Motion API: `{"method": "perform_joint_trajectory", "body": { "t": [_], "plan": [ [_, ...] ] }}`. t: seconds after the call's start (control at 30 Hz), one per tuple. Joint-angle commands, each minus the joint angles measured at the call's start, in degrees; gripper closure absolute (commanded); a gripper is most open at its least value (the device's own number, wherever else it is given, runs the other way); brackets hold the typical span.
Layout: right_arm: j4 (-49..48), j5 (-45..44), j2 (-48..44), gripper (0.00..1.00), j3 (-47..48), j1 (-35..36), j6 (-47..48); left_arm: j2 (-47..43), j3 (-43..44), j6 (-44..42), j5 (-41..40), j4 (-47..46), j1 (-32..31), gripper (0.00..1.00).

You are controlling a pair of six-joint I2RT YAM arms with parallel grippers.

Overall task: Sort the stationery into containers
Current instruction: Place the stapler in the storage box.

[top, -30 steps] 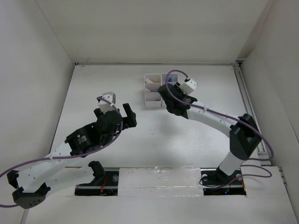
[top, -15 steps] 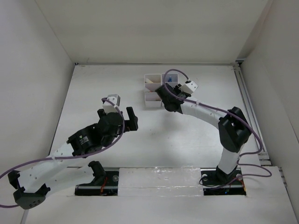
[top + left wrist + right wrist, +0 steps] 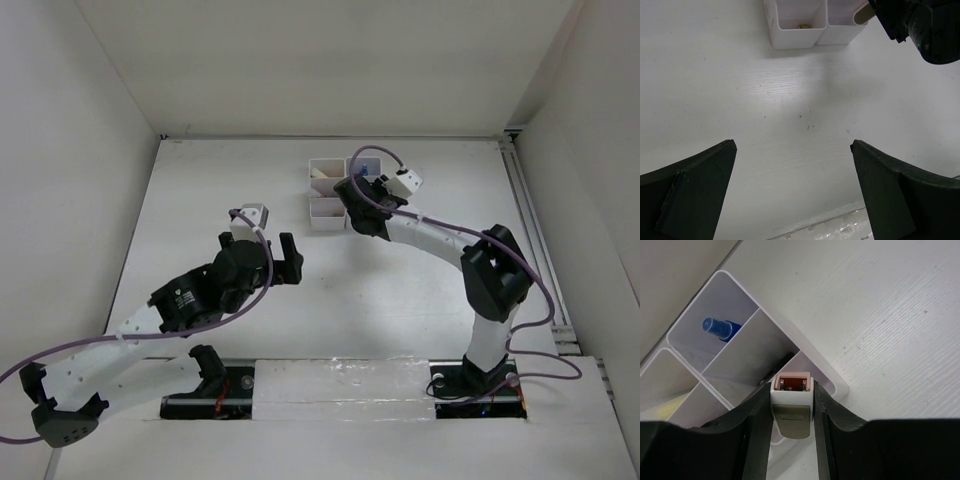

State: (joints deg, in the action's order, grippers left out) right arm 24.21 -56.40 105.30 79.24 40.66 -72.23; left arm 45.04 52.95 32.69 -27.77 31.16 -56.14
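The containers (image 3: 325,196) are a white block of square open-top compartments at the table's far middle, also in the left wrist view (image 3: 795,37). My right gripper (image 3: 356,196) is over their right side. In the right wrist view it (image 3: 791,390) is shut on a small white item with a pink end and a tan label (image 3: 791,416), held above a near corner compartment (image 3: 826,381). A blue-capped bottle (image 3: 717,327) lies in another compartment. Something yellow (image 3: 670,407) shows in a further one. My left gripper (image 3: 262,252) (image 3: 792,146) is open and empty above bare table.
White walls close in the table (image 3: 400,290) on the left, back and right. A rail (image 3: 535,230) runs along the right side. A small yellowish bit (image 3: 802,26) lies in a near compartment. The right arm's wrist (image 3: 925,30) shows in the left wrist view.
My left arm has swung right and a little toward the containers, still open. My right gripper has shifted slightly down over the containers, its elbow drawing in.
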Motion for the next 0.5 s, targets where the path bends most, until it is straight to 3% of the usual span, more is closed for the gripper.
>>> {"method": "perform_joint_trajectory", "body": {
  "t": [0.0, 0.47],
  "plan": [
    [-3.11, -1.61, 1.23, 1.00, 2.49, -0.32, 0.77, 0.14, -0.39, -1.22, 0.79, -1.98, 0.24, 0.00],
    [-5.66, -1.08, 2.28, 0.95, 0.65, -0.32, -1.60, -0.39, -0.92, -2.89, 3.60, -3.56, 0.24, 0.00]
  ]
}}
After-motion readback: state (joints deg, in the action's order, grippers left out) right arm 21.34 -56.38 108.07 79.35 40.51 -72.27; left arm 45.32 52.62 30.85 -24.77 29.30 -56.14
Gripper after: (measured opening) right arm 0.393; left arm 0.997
